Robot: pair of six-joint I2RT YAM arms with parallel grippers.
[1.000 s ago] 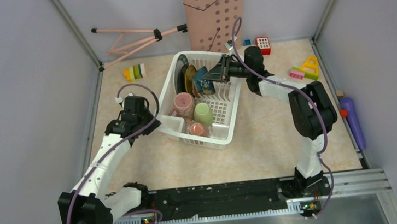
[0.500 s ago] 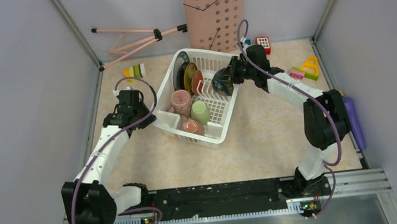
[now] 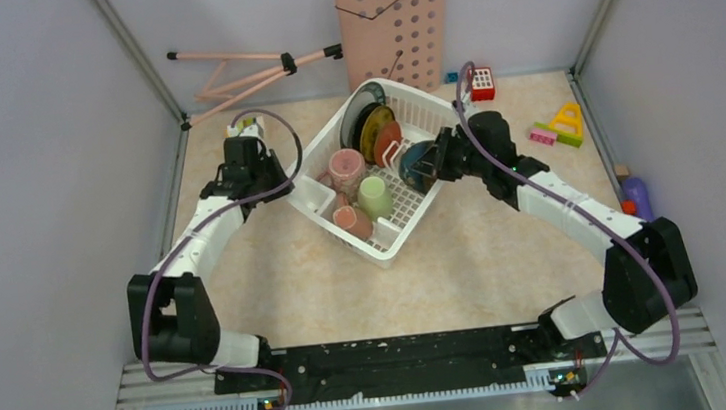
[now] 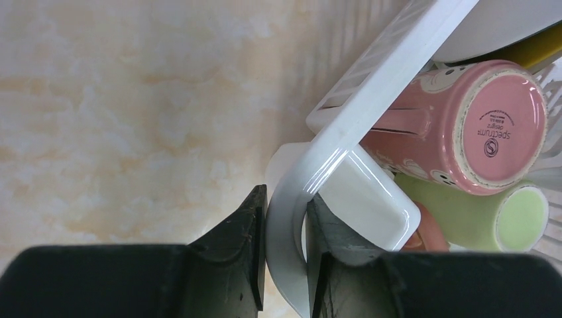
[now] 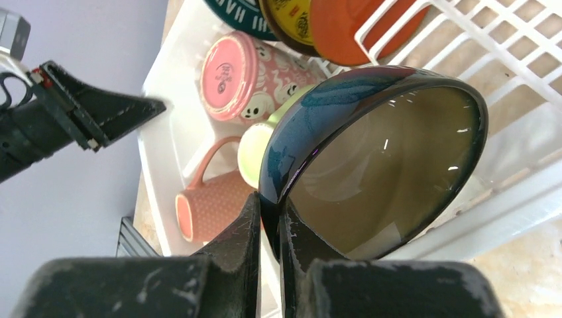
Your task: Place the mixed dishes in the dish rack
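The white dish rack (image 3: 411, 222) sits mid-table, turned diagonally. In it stand a black plate (image 3: 361, 115), a yellow plate (image 3: 376, 130) and an orange saucer (image 3: 388, 143), with a pink mug (image 3: 346, 167), a pale-green mug (image 3: 374, 196) and a coral mug (image 3: 353, 222). My left gripper (image 3: 277, 186) is shut on the rack's left corner rim (image 4: 288, 225). My right gripper (image 3: 435, 163) is shut on the rim of the bluish bowl (image 5: 371, 159) and holds it tilted over the rack's right side. The green-rimmed plate shows in part.
A pink perforated board (image 3: 394, 21) leans on the back wall beside a folded tripod (image 3: 251, 70). Toy blocks (image 3: 558, 128) lie at the back right, with one more (image 3: 481, 82) near the board. A purple bottle (image 3: 636, 194) lies at the right edge.
The left gripper has pulled the rack's corner to the back, turning the rack. The right gripper has moved with the bowl toward the near right, staying over the rack.
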